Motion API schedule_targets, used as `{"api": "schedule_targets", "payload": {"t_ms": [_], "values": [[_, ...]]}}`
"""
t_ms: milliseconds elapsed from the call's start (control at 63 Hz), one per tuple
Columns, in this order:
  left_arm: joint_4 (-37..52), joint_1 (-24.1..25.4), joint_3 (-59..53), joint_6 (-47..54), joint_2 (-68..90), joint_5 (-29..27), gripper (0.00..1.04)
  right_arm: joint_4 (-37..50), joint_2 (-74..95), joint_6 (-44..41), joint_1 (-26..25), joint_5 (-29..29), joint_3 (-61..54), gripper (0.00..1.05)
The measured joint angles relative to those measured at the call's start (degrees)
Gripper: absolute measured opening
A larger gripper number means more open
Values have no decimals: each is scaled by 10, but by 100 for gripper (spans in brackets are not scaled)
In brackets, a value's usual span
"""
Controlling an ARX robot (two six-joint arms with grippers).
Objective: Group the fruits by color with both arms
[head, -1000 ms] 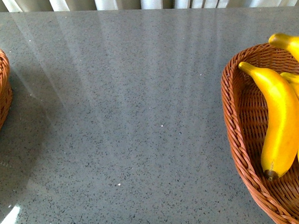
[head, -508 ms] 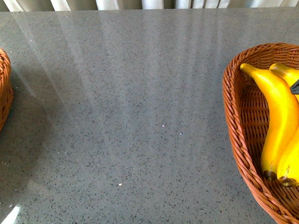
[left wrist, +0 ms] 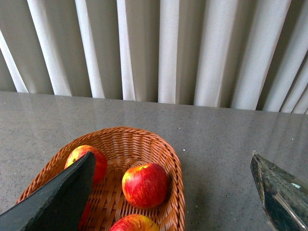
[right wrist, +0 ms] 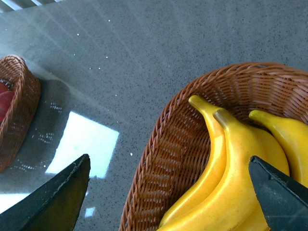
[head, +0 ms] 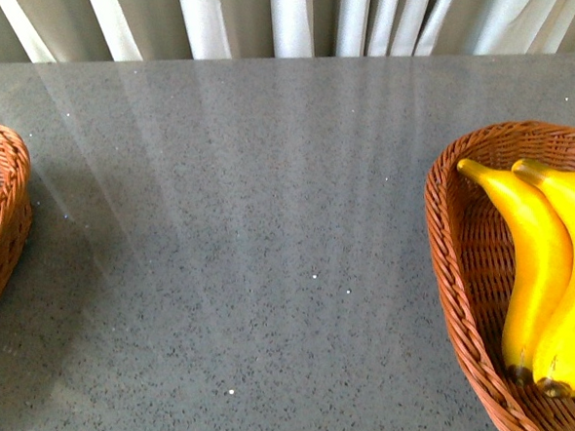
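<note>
- Front view shows a grey speckled desk [head: 250, 237] with a brown wicker basket at each side edge and pale curtains [head: 285, 15] behind; neither arm appears here.
- No brand, label or writing can be read on anything in any view.
- In the right basket [head: 456, 264], two bananas [head: 539, 259] lie side by side and touching, long axes running from the near side to the far side of the desk, narrow stem ends pointing away from the robot and leaning left, brown tips at the near end.
- A sliver of a third banana shows at the frame edge by the brown tips.
- The left basket [head: 9, 208] is mostly cut off in the front view; only a scrap of red shows inside it.
- Left wrist view: the left hand [left wrist: 168, 192] is spread wide and empty above the left basket, one dark finger low over the basket, the other at the far edge of the frame.
- Three apples [left wrist: 144, 185] with red skin and yellow streaks sit inside this basket; a fourth patch of red is mostly hidden behind the dark finger.
- Right wrist view: the right hand [right wrist: 168, 192] is spread wide with nothing between its fingers, hovering over the right basket, where four bananas lie together with stem ends toward the basket's far wall.
</note>
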Motion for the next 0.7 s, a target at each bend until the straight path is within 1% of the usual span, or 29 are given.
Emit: {"api": "schedule_targets", "payload": {"t_ms": [16, 32, 48, 63, 79, 95, 127, 159, 175, 302, 333, 476, 698], "values": [[0, 0, 0, 0, 0, 0, 96, 28, -2, -3, 3, 21, -10, 92], [0, 0, 0, 0, 0, 0, 96, 90, -7, -13, 6, 67, -33, 88], [0, 0, 0, 0, 0, 0, 96, 123, -9, -16, 8, 88, -46, 87], [0, 0, 0, 0, 0, 0, 96, 185, -14, -20, 10, 123, -72, 83], [0, 0, 0, 0, 0, 0, 96, 268, -21, -28, 11, 172, -108, 78], [0, 0, 0, 0, 0, 0, 96, 318, -26, -30, 12, 198, -131, 75], [0, 0, 0, 0, 0, 0, 96, 417, -39, -34, 11, 234, -175, 66], [0, 0, 0, 0, 0, 0, 96, 476, -55, -36, 12, 241, -201, 57], [0, 0, 0, 0, 0, 0, 96, 489, -63, -38, 12, 240, -207, 54], [0, 0, 0, 0, 0, 0, 96, 498, -105, -44, 13, 240, -240, 33], [0, 0, 0, 0, 0, 0, 96, 495, -115, -44, 13, 241, -251, 26], [0, 0, 0, 0, 0, 0, 96, 478, -158, -46, 14, 241, -283, 1], [0, 0, 0, 0, 0, 0, 96, 443, -224, -48, 14, 241, -313, 2]]}}
